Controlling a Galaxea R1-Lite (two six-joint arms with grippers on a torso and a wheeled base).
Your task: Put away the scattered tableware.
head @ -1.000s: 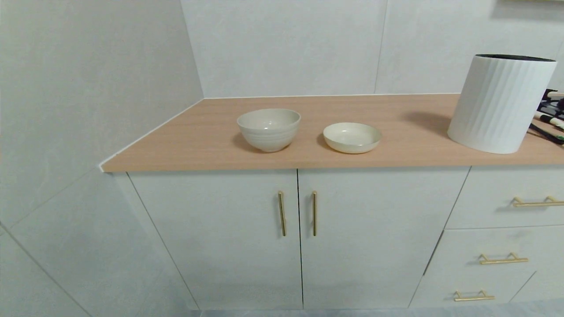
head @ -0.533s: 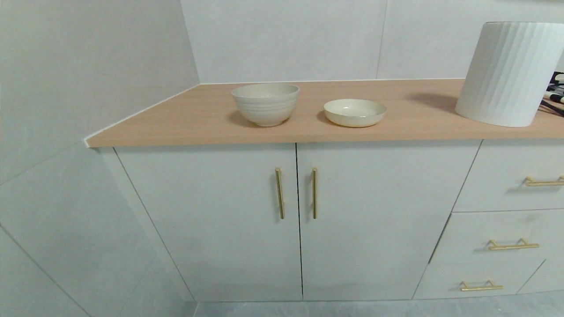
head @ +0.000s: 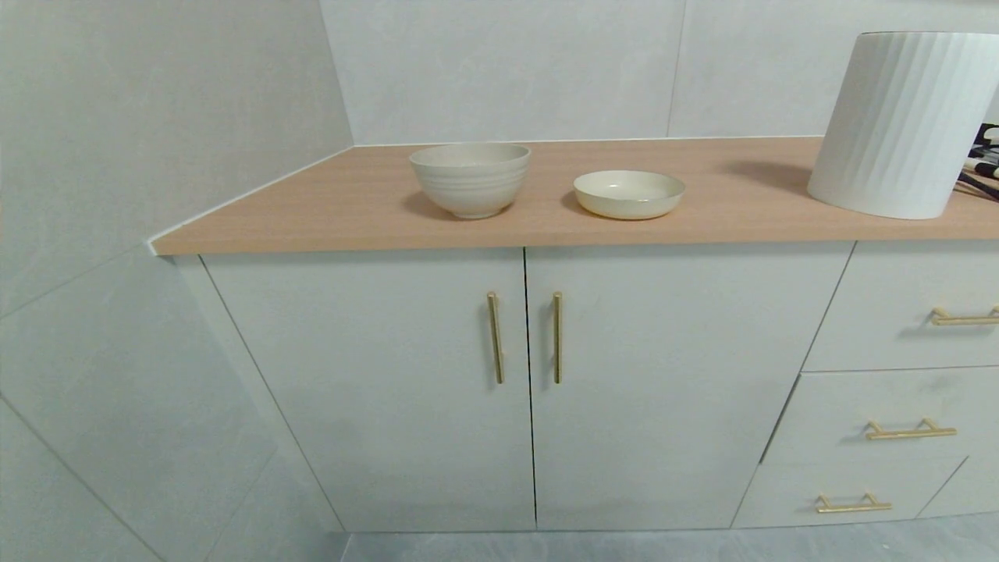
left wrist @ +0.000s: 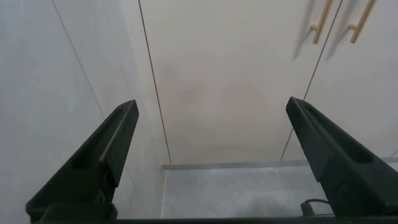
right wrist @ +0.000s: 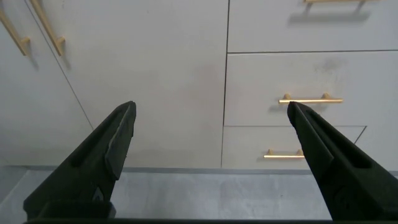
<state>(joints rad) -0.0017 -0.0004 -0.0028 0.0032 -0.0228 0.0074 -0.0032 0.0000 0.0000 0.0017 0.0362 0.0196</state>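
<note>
A deep ribbed cream bowl (head: 471, 178) stands on the wooden countertop (head: 351, 211). A shallow cream dish (head: 628, 193) sits just to its right, apart from it. Below them are two shut cabinet doors with gold handles (head: 495, 337) (head: 556, 337). My left gripper (left wrist: 211, 112) hangs open low in front of the left cabinet door, near the floor. My right gripper (right wrist: 211, 115) is open too, low before the drawers, with nothing between its fingers.
A tall white ribbed canister (head: 905, 125) stands on the counter at the right, with dark utensils (head: 985, 168) behind it. Drawers with gold handles (head: 909, 429) fill the lower right. A tiled wall closes off the left side.
The head camera has dropped lower, so the whole picture shifted and the counter shows at a flatter angle. The bowl and dish have not moved on the counter.
</note>
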